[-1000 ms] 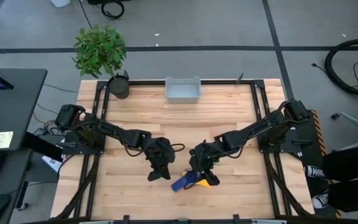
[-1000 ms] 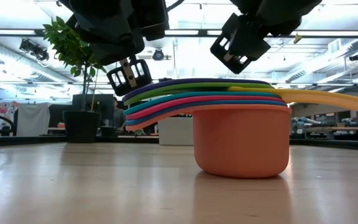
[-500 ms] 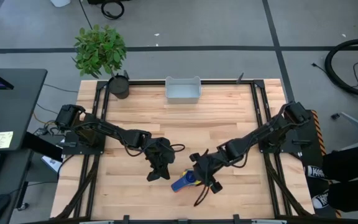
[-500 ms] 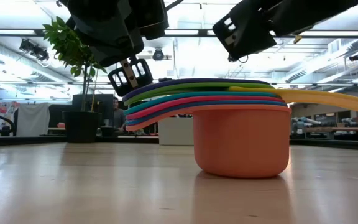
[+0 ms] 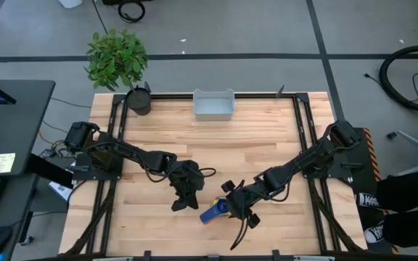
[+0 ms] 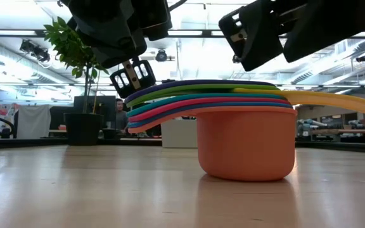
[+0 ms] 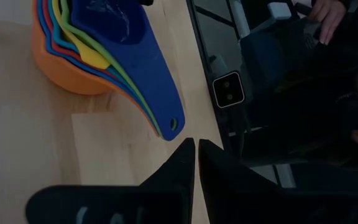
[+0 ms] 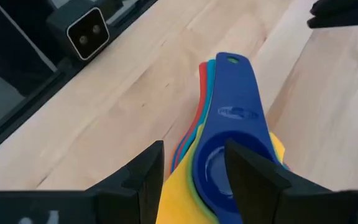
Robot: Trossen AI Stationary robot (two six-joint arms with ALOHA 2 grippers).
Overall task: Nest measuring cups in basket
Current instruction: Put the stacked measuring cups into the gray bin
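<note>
Two claws over stacked measuring cups (image 6: 233,120)
Right claw (image 8: 194,165) hangs open above the stack on the worktop (image 5: 260,138); left claw (image 7: 196,149) is closed, empty, beside the handles.

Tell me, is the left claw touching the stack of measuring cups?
Apart. In the left wrist view, the shut left gripper points at bare wood, with a strip of table between its tips and the blue handle of the stacked measuring cups.

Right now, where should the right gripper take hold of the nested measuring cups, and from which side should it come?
Probably at the bowl rims of the measuring cups, coming down from above. The cups sit upright and nested on the table, rims up, and the right gripper hangs open straight above them. The stacked handles stick out toward the left gripper, which is shut.
</note>
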